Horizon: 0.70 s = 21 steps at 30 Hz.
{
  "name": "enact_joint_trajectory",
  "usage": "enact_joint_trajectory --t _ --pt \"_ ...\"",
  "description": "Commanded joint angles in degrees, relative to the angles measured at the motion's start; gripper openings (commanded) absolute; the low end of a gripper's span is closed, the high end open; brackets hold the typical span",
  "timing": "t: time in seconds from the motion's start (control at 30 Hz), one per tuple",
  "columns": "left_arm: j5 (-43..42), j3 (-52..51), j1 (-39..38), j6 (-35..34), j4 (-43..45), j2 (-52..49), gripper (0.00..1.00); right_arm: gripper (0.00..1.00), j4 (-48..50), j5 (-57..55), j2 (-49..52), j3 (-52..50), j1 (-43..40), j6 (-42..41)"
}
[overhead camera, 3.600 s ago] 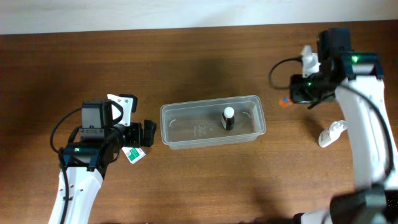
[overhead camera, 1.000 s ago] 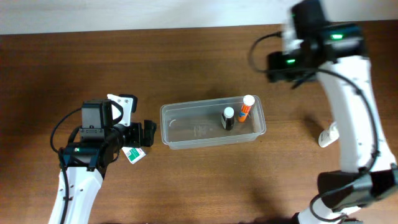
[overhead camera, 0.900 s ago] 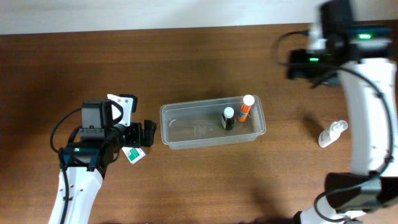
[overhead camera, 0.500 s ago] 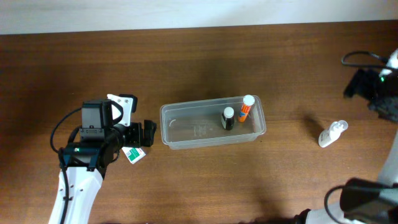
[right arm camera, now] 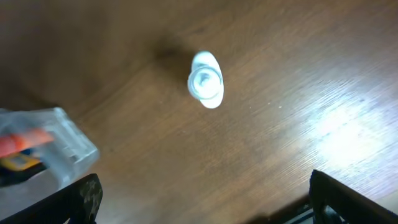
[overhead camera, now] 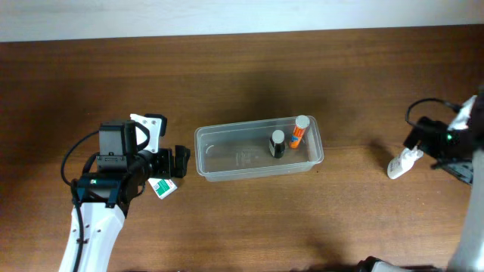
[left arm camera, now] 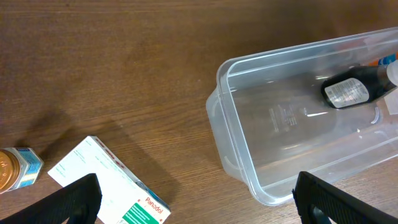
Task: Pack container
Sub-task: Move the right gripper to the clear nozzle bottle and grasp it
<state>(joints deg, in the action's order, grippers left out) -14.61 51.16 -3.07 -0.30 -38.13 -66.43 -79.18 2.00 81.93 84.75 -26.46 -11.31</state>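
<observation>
Hovering with its two fingers spread wide and nothing between them, the right gripper (right arm camera: 204,193) hangs over the dark brown wooden table (overhead camera: 242,68), just beside a small white plastic bottle (right arm camera: 206,79). In the right wrist view the bottle lines up with the open gap but lies ahead of it, not yet between the fingers; whether it stands or lies on its side I cannot tell. Further left, well apart from it, is the clear shallow rectangular plastic container (overhead camera: 227,132) in the middle of the table. At its right end stand a dark bottle with a white cap (overhead camera: 277,143) and an orange bottle with a white cap (overhead camera: 299,130). Beyond its left end the left gripper (left arm camera: 196,198) is likewise spread and empty, hanging over a white and green cardboard carton (left arm camera: 109,186), with a small round jar (left arm camera: 15,169) nearby. The step in hand looks like the reach for the white bottle as the third item. The next move would call for bringing the fingers down around the bottle, pinching it squarely so the smooth plastic does not squirt out, then carrying it left over the rim into the free space.
</observation>
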Motion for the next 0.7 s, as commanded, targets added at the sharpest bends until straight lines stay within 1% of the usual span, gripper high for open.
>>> enact_joint_trajectory --t 0.0,0.2,0.37,0.43,0.67 --pt "-0.63 1.18 -0.15 -0.13 0.11 0.17 1.00 0.98 1.49 0.33 5.75 -1.09 -0.28 0.57" --pt "-0.63 1.18 -0.15 -0.13 0.09 0.15 1.00 0.98 3.93 0.31 14.36 -1.09 -0.28 2.10" --pt "-0.63 1.18 -0.15 -0.13 0.09 0.15 1.00 1.00 5.73 0.33 19.12 -1.09 -0.28 2.95" --pt "-0.63 1.18 -0.15 -0.13 0.09 0.17 1.00 0.94 6.08 0.33 20.46 -1.09 -0.28 2.95" --pt "-0.63 1.18 -0.15 -0.13 0.09 0.15 1.00 0.61 6.69 0.31 21.05 -1.09 -0.31 3.43"
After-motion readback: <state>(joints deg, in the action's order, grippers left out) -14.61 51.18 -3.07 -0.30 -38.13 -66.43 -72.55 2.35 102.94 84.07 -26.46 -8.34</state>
